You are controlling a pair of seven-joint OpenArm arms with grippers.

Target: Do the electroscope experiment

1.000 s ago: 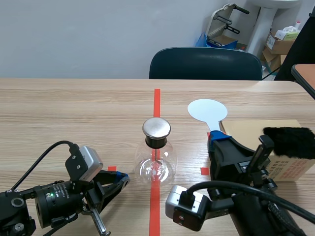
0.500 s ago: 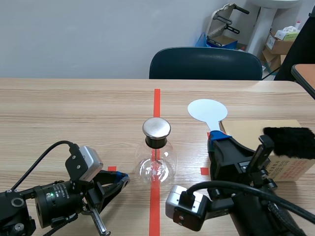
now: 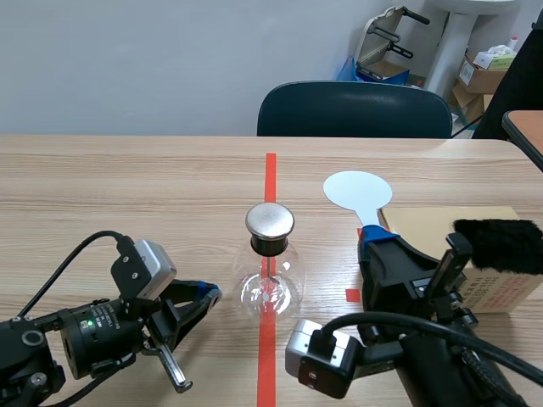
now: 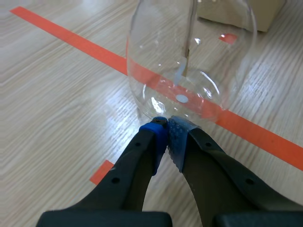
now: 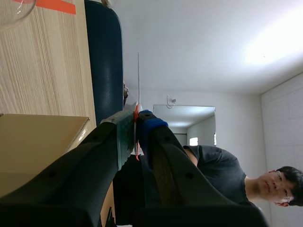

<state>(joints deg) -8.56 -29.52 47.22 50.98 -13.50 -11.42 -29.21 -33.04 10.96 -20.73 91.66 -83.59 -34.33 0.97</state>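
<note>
scene view gives you one table [image 3: 127,186], one chair [image 3: 352,110] behind it, one cardboard box [image 3: 420,225] under one black fur [image 3: 499,244], one glass electroscope [image 3: 270,284] mid-table with your left gripper [image 3: 208,295] closed empty at its base, and one white paddle [image 3: 357,190] pinched in your right gripper [image 3: 373,237].

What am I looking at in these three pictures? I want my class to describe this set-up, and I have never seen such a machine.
These are two black robot arms on a wooden table. The wide picture comes from a camera between them; the other two come from cameras on each wrist, looking past the fingers. In the middle stands the electroscope, a glass flask with a metal cap. The left gripper is shut on nothing, its tips right at the flask's base. The right gripper, turned sideways, is shut on the handle of a white paddle, seen edge-on in its own view. Beside it a black fur pad lies on a cardboard box.
</note>
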